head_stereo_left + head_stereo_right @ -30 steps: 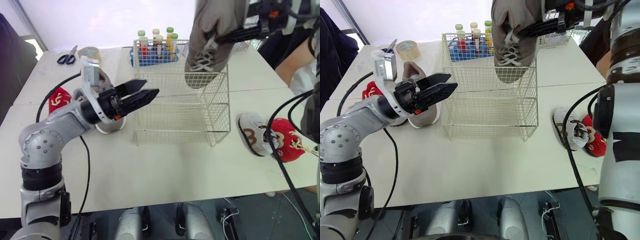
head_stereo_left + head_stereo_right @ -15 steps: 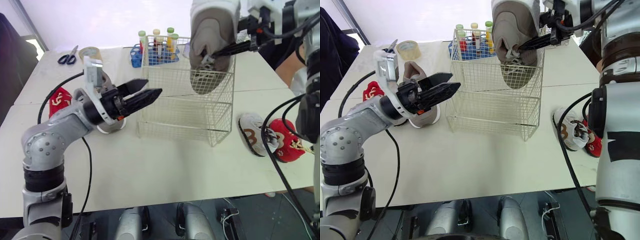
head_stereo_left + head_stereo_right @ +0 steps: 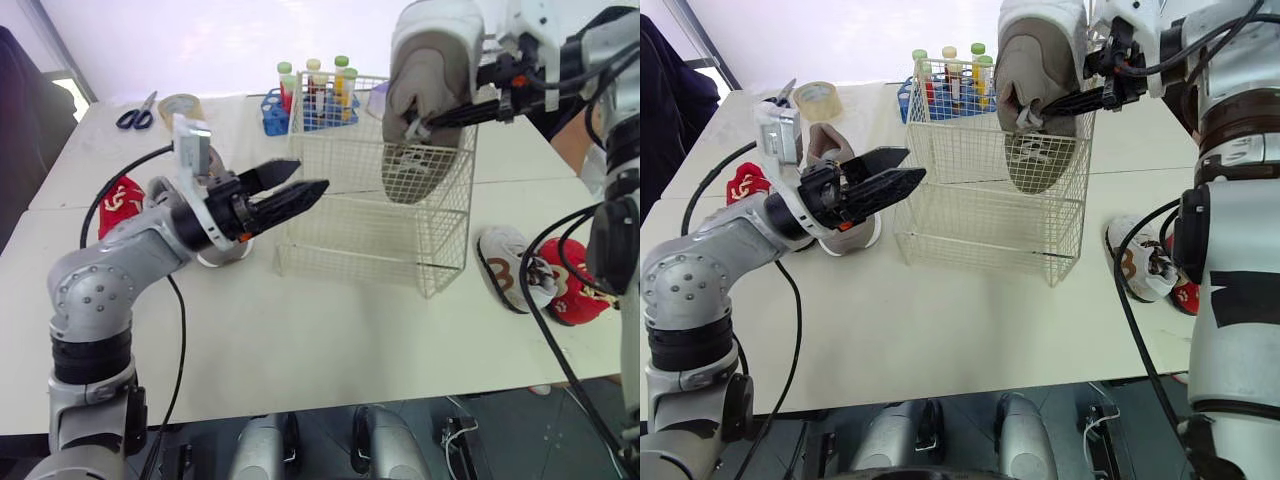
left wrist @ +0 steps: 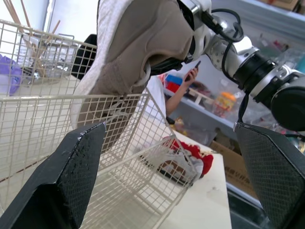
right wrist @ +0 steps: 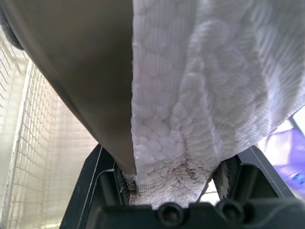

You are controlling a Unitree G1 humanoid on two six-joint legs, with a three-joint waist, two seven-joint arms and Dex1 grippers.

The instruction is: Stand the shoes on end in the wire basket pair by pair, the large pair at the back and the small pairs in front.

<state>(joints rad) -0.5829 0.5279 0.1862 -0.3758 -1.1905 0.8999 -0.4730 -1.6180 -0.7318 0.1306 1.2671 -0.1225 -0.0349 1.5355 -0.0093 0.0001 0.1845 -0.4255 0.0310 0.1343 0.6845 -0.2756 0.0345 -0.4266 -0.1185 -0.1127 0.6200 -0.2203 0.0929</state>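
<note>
Lowered grey shoe (image 3: 430, 70) toe-first into wire basket (image 3: 370, 235), above rim before; clamped in right gripper (image 3: 420, 120). Left gripper (image 3: 310, 176) spread, empty, unchanged beside basket.

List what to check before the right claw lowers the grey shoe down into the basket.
1. Grip: ok, right claw is shut on the grey shoe at its upper.
2. Orientation: ok, the shoe hangs toe down.
3. Position: toe at the wire basket, right side, ok; how far back, cannot tell.
4. Left claw: open at the basket's left wall; whether it touches, cannot tell.
5. Mate: ok, second grey shoe lies on the table beside the left arm.
</note>
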